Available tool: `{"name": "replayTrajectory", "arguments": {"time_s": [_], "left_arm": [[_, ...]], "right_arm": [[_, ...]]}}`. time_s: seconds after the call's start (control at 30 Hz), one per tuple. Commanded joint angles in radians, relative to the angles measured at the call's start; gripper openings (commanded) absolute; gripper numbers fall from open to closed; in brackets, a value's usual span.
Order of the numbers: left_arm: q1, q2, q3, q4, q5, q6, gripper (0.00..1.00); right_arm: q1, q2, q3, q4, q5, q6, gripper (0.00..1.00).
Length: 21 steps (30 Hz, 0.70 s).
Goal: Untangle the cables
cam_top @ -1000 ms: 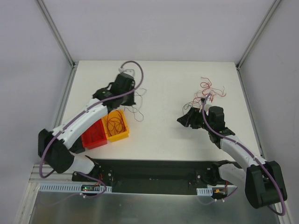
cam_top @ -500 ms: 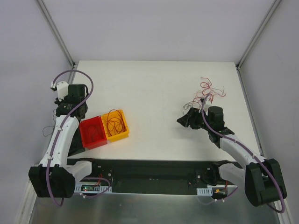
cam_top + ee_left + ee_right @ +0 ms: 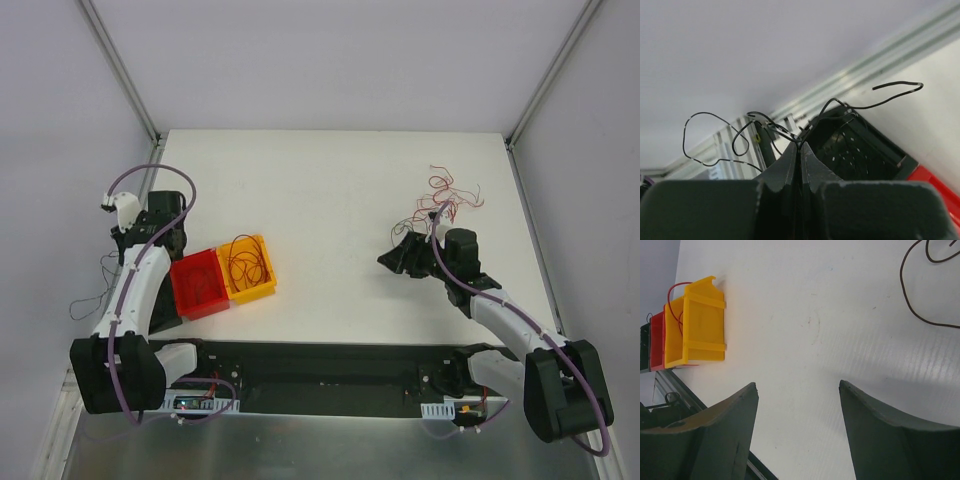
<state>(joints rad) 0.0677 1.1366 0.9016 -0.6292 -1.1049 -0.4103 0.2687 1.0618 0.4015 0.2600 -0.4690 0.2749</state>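
The left tool pinches hair-thin curly black cables past the nine o'clock edge of the white worktop. The right tool stands spread beside the wiry red tangle at two o'clock.

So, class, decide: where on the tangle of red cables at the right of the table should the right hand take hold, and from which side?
Probably a loose outer loop at the far edge of the tangle, not its dense middle. Come down from above with the open right hand: the thin wires lie flat on the table.
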Motion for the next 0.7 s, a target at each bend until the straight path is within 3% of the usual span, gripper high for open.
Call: {"name": "replayTrajectory", "arguments": {"time_s": [0.0,0.23,0.4,0.67], "left_arm": [[0.076,0.006,-0.047,-0.024,0.323,-0.116,0.00],[0.080,0.103,-0.088,0.046,0.792,-0.168,0.00],[0.107,0.081,-0.173,0.088,0.797,-0.229,0.00],[0.242,0.110,-0.228,0.121,0.899,-0.252,0.00]], "right_arm": [[-0.006,-0.014,-0.003,0.068,-0.030,0.007,0.68],[-0.006,-0.005,-0.003,0.067,-0.022,0.007,0.68],[-0.009,-0.010,-0.006,0.067,-0.011,0.003,0.68],[-0.010,0.024,-0.001,0.077,-0.020,0.007,0.68]]}}
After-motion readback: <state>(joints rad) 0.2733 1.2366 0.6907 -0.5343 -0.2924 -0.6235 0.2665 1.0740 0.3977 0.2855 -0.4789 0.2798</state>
